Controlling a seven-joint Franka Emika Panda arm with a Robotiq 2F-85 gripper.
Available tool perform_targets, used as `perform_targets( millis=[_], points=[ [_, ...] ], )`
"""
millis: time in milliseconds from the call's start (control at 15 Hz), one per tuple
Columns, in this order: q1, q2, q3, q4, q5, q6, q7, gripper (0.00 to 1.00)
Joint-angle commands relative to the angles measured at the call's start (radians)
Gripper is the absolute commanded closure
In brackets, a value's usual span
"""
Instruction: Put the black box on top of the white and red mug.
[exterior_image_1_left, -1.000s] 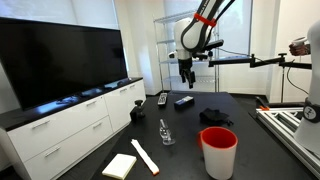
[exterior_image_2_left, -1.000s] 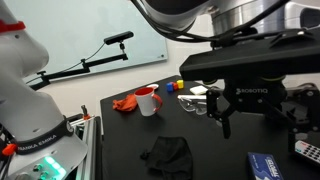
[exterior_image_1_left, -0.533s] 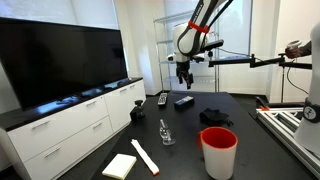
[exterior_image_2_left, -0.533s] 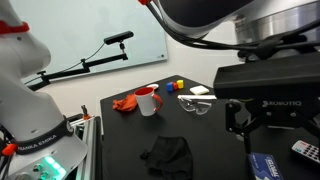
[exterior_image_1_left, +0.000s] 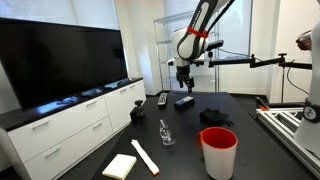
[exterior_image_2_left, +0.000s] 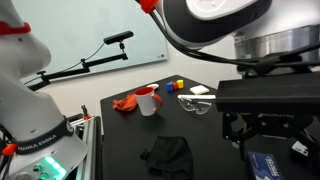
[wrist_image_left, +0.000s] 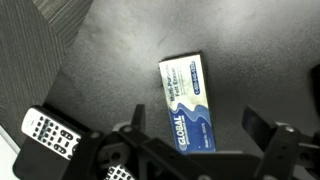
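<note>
The box (wrist_image_left: 189, 101) is dark with a blue and white label and lies flat on the dark table. It shows in both exterior views (exterior_image_1_left: 185, 100) (exterior_image_2_left: 268, 165). My gripper (wrist_image_left: 196, 127) is open and empty, hanging just above the box with one finger on each side of it. It also shows in an exterior view (exterior_image_1_left: 184, 81). The red and white mug (exterior_image_1_left: 219, 152) stands upright near the table's front, far from the gripper. It also shows in an exterior view (exterior_image_2_left: 148, 101).
A remote control (wrist_image_left: 47, 130) lies beside the box. A black cloth (exterior_image_1_left: 215, 116), clear safety glasses (exterior_image_1_left: 166, 133), a white block (exterior_image_1_left: 120, 165) and a white stick (exterior_image_1_left: 145, 156) lie on the table. A red cloth (exterior_image_2_left: 125, 103) lies behind the mug.
My gripper has moved slightly sideways and come a little lower over the box. Nothing on the table has moved.
</note>
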Motion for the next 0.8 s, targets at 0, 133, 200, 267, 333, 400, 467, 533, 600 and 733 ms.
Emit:
perform_targets(
  millis=[0,133,200,267,333,400,467,533,600,733],
  points=[
    [-0.007,0.015,0.017,-0.009,-0.021,0.072,-0.009,0.00],
    [-0.008,0.037,0.021,-0.008,-0.027,0.118,-0.005,0.00],
    [-0.009,0.047,0.022,-0.005,-0.028,0.135,-0.003,0.00],
    [-0.008,0.055,0.019,-0.003,-0.032,0.149,0.004,0.00],
    [-0.015,0.061,0.026,-0.002,-0.025,0.163,-0.007,0.00],
    [-0.015,0.068,0.025,0.001,-0.026,0.170,-0.004,0.00],
    [-0.016,0.072,0.025,0.001,-0.026,0.176,-0.003,0.00],
    [-0.020,0.077,0.028,0.001,-0.022,0.179,-0.005,0.00],
    [-0.021,0.081,0.030,0.003,-0.022,0.177,-0.007,0.00],
    [-0.024,0.092,0.033,0.005,-0.019,0.173,-0.010,0.00]
  ],
)
